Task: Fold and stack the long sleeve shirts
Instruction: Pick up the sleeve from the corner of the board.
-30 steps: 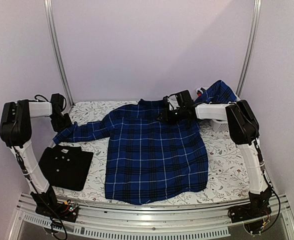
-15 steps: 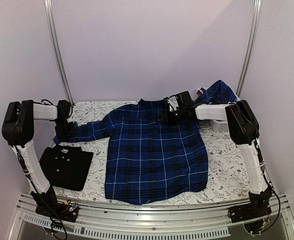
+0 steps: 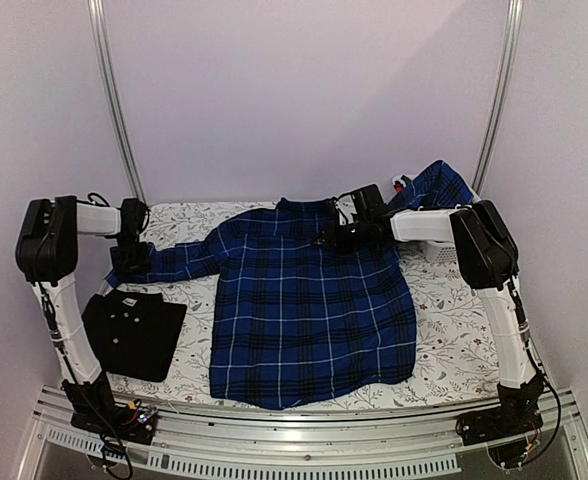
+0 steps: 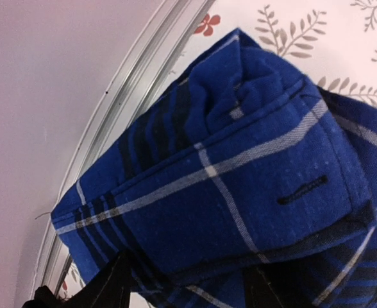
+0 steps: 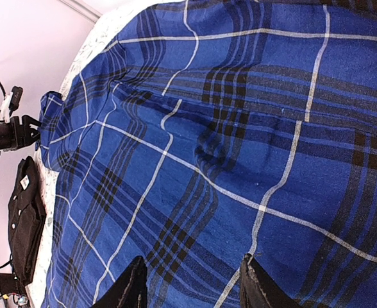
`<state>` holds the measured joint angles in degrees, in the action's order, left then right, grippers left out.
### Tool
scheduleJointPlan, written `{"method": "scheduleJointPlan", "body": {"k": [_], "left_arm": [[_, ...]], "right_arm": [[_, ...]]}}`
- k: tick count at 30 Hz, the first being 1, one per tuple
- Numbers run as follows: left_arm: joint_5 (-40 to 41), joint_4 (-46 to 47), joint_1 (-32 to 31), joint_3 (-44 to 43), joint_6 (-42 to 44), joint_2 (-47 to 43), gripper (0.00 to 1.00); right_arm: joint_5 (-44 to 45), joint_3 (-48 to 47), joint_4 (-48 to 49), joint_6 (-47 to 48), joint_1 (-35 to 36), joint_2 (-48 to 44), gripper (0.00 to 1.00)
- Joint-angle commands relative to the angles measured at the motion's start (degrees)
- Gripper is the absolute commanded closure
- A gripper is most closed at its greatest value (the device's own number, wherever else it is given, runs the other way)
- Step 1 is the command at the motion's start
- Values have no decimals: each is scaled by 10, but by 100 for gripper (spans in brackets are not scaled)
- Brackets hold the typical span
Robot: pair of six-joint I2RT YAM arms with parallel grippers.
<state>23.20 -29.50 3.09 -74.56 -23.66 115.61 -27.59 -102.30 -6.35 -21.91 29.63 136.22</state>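
The blue plaid shirt (image 3: 309, 310) lies spread flat mid-table, collar at the back. Its left sleeve runs to the cuff (image 4: 240, 192) at the table's left edge. Its right sleeve (image 3: 436, 185) drapes up over the basket. My left gripper (image 3: 129, 258) is at that cuff; in the left wrist view it (image 4: 188, 292) is open, with the cuff lying between its wide-apart fingers. My right gripper (image 3: 326, 237) hovers over the shirt's right shoulder near the collar; in the right wrist view it (image 5: 192, 289) is open and empty above the plaid cloth (image 5: 240, 128). The black shirt (image 3: 132, 333) lies folded at front left.
A white lattice basket (image 3: 436, 250) stands at the back right under the right arm. The table has a floral cover (image 3: 454, 330). A metal frame rail (image 4: 137, 96) runs just beside the cuff at the left edge. The black shirt also shows in the right wrist view (image 5: 25, 218).
My left gripper has moved right and down, closing in on the sleeve cuff. The right gripper has stayed in place over the shoulder. The shirts have not moved.
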Motion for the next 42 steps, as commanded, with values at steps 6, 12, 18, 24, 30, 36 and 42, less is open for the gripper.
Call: {"method": "scheduleJointPlan", "body": {"k": [6,12,18,24,30,36,42], "left_arm": [[36,-5,-1,-55,23,49,34],[48,6,9,-67,29,56,33],[45,36,18,-65,38,51,41],[43,50,28,-79,46,53,52],[40,50,31,-93,55,67,65],[39,46,36,-100,57,66,89],[39,19,30,-102,56,14,100]], "right_arm": [[-3,7,10,-5,3,-11,52],[-4,9,9,-5,3,-11,53],[-5,9,11,-7,3,-10,53],[-4,9,12,-8,3,-10,53],[-6,9,13,-10,3,-9,53],[-7,9,12,-10,3,-9,53],[-8,9,12,-7,3,-14,53]]}}
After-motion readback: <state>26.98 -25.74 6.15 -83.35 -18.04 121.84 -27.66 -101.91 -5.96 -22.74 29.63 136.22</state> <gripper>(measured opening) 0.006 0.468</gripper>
